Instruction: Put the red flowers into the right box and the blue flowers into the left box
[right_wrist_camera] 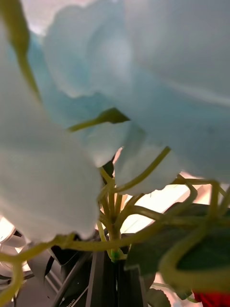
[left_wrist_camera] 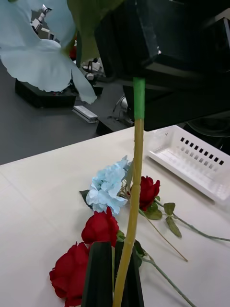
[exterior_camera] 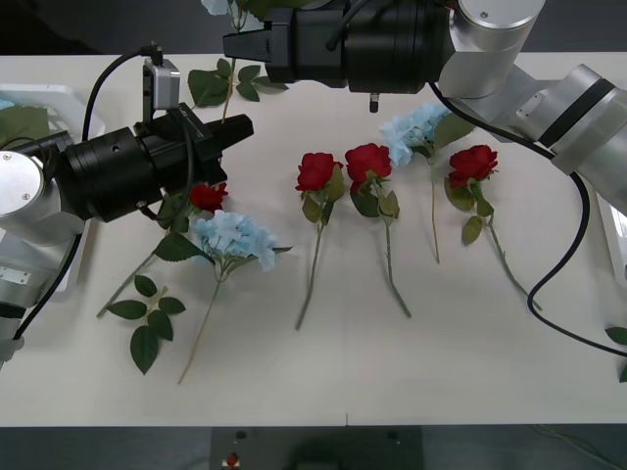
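Note:
A blue flower [right_wrist_camera: 143, 62] hangs in the air over the far side of the table, its stem [left_wrist_camera: 135, 158] upright between both arms. My right gripper [exterior_camera: 231, 45] is shut on the upper stem just under the head. My left gripper [exterior_camera: 243, 125] is shut on the same stem lower down, its fingers [left_wrist_camera: 98, 276] pressed against it. On the table lie three red flowers [exterior_camera: 316, 169] [exterior_camera: 367, 161] [exterior_camera: 472, 163], a smaller red flower [exterior_camera: 207, 196] under my left arm, and two blue flowers [exterior_camera: 233, 235] [exterior_camera: 415, 125]. The left box [exterior_camera: 59, 94] sits at the table's left edge, the right box [left_wrist_camera: 201, 168] at its right.
A loose green leaf sprig [exterior_camera: 147, 318] lies near the front left. A green leaf [exterior_camera: 20, 123] rests in the left box. The front strip of the table is bare. Cables trail from both arms.

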